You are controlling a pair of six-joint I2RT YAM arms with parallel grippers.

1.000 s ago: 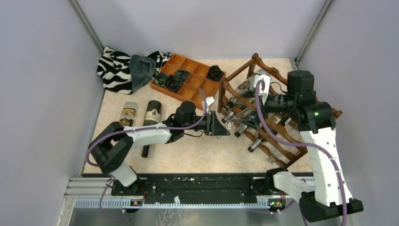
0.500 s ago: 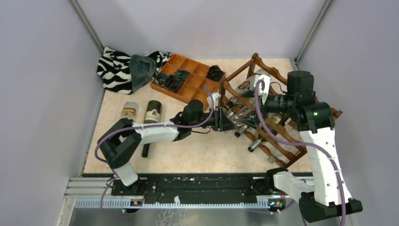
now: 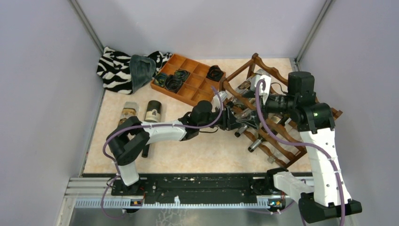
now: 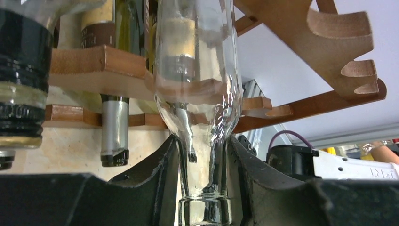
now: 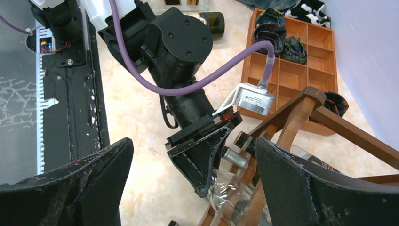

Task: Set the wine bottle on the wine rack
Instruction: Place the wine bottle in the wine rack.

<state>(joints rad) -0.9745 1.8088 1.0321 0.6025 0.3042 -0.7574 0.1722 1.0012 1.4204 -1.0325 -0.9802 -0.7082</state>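
The reddish-brown wine rack (image 3: 282,127) stands at the right, with several bottles lying in it. My left gripper (image 3: 230,120) reaches to the rack's left face and is shut on the neck of a clear glass wine bottle (image 3: 241,123). In the left wrist view the fingers (image 4: 162,174) clamp the neck, and the bottle's body (image 4: 197,70) lies between the scalloped rails (image 4: 339,37). My right gripper (image 3: 251,96) hovers open and empty above the rack. It looks down on the left gripper (image 5: 207,155) and the bottle (image 5: 226,188).
Two bottles (image 3: 128,113) (image 3: 152,115) lie on the table at the left. An orange compartment tray (image 3: 188,80) with dark items and a zebra cloth (image 3: 115,68) sit at the back. Bottle necks (image 3: 256,143) stick out of the rack's front.
My left arm has stretched to the right and carried the clear bottle into the rack's left side. The right arm has not moved.
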